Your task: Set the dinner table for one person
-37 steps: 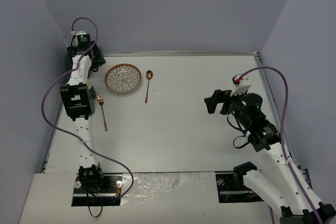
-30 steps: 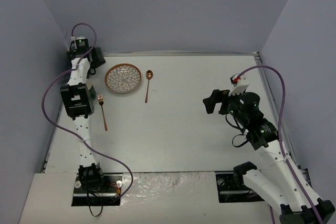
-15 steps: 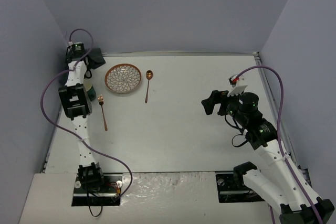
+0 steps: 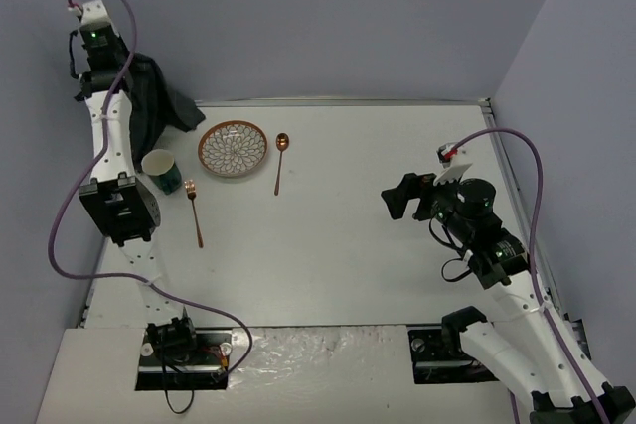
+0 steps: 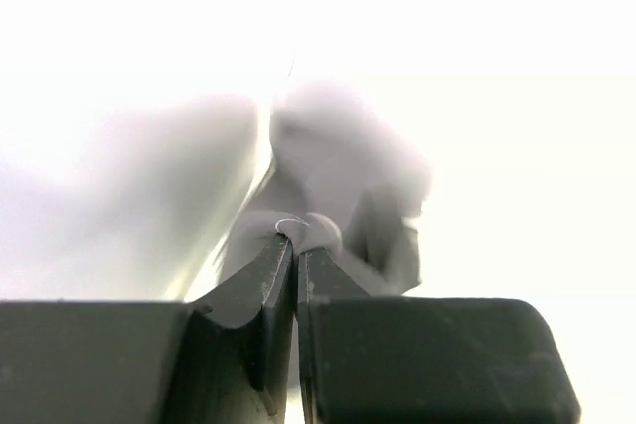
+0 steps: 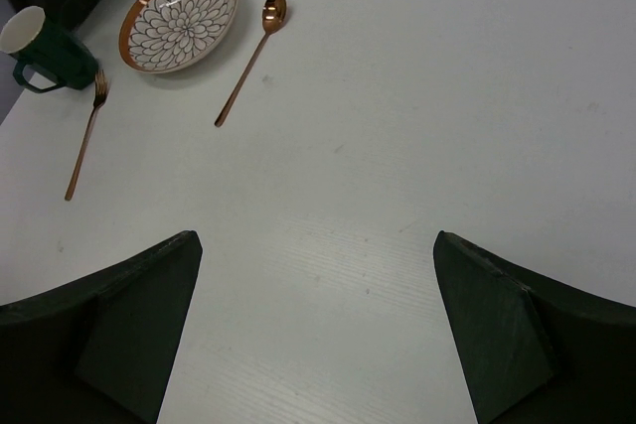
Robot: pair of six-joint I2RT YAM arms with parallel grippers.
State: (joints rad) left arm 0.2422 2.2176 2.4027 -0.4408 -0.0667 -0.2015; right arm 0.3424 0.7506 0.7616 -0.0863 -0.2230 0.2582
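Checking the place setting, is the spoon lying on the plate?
No, the spoon lies on the bare table beside the plate, clear of its rim.

White matte dinner table (image 4: 348, 265) — flat, rectangular, level.

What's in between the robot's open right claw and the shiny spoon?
Nothing, just bare white dinner table between the right gripper and the spoon. The right wrist view shows it best.
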